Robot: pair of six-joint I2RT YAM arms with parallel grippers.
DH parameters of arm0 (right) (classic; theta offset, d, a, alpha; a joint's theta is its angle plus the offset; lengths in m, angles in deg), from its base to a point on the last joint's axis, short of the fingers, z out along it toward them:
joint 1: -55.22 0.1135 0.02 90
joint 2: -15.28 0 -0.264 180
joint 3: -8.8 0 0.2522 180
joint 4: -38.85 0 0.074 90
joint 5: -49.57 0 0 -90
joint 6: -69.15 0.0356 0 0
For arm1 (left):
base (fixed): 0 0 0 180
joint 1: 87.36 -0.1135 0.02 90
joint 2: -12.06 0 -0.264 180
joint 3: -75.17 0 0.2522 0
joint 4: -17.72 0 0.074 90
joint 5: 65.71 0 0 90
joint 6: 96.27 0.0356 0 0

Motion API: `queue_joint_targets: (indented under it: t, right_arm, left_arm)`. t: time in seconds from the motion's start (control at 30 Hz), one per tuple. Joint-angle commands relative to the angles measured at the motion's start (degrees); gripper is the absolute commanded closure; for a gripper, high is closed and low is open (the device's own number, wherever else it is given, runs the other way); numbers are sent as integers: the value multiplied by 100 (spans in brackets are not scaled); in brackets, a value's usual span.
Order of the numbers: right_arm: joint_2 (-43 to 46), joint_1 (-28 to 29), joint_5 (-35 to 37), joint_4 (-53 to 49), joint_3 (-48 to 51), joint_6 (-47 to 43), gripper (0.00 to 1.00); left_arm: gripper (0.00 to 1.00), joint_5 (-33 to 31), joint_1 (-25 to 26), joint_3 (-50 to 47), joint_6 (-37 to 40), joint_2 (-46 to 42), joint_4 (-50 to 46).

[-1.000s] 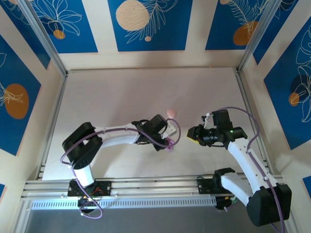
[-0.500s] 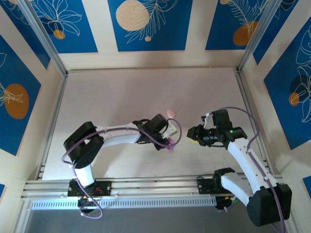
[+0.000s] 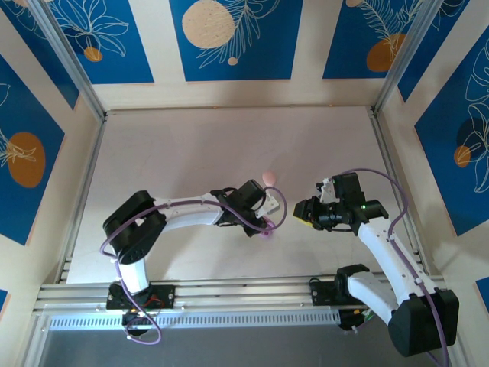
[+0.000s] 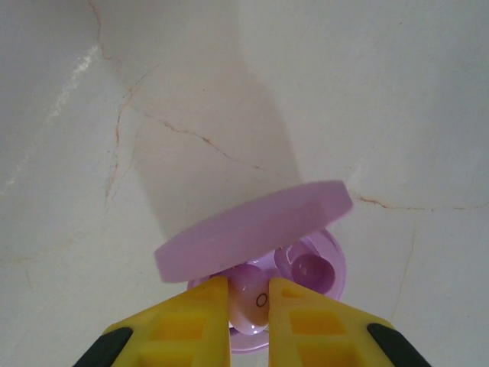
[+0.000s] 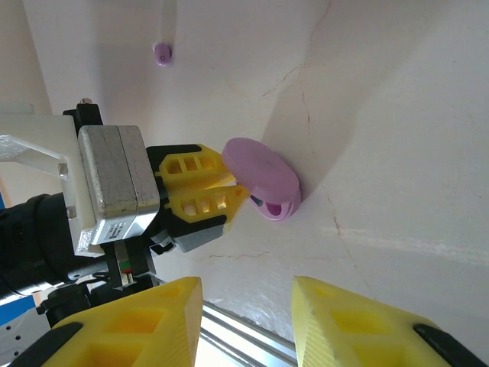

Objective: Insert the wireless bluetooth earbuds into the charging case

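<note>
1 pale lilac earbud is pinched between the left gripper's yellow fingers, held low over the open purple charging case to seat beside an empty socket. The raised lid crowds that approach. The right gripper hovers spread and empty; a small pink object lies nearby.

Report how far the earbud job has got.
Done: the purple case is open, no earbud seated yet. In hand: the left gripper pinches a pale bud over the case. Left: a loose purple bud lies on the table; the right gripper hangs open.
</note>
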Motion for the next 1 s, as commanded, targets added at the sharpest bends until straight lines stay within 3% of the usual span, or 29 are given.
queue_joint_targets:
  t: [0.0, 0.5, 0.97]
  right_arm:
    - [-44, 29, -63, -53, -24, 26, 63]
    - [-71, 60, -101, 9, -6, 26, 63]
    - [-135, 91, -123, 75, -5, 26, 63]
  left_arm:
    - [86, 45, 59, 30, -20, 37, -69]
    - [86, -156, 99, -169, -276, -195, -218]
    - [78, -302, 101, -124, -325, -222, -381]
